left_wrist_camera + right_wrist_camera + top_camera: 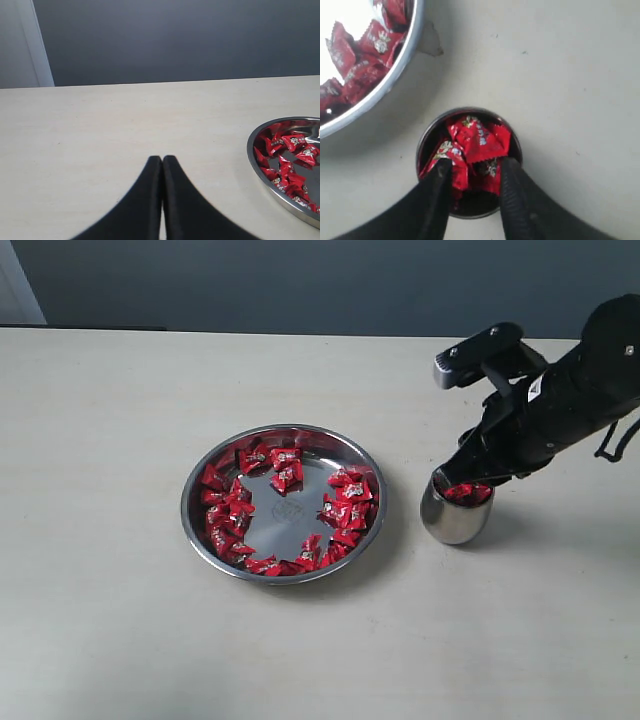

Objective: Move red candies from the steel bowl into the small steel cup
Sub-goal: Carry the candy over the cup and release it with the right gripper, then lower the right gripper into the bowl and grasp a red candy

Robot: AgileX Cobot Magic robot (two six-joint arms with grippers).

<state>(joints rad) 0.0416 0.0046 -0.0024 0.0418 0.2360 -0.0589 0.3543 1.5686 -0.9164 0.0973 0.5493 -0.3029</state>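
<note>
Hovering at the mouth of the small steel cup (455,522), the right hand (462,480) has its fingers parted. In the right wrist view their tips dip just inside the rim on either side of the heap, and nothing looks pinched between them, so I judge it released. The left hand (162,159) is clenched, finger against finger, with nothing in it. It is held well up over bare table (100,640), to the left of the steel bowl (288,508).

The cup stands upright just right of the bowl, near it but not touching. The red candies (345,508) left in the bowl lie mostly in a ring against its wall, thicker on the left and right sides, with the stamped centre bare.

These candies should be very light, and their shiny wrappers look slick and crinkly (a squeeze on a twisted end would likely just fold it). The better hold is across the plump middle of one lying a little apart from its neighbours. The far cluster has a couple like that. The bowl's smooth floor may let a candy skate away from a closing finger.

Counted, there is one bowl, one cup and two hands. The cup shows at least three or four wrappers. The bowl holds somewhere around thirty, too overlapped to count exactly.
</note>
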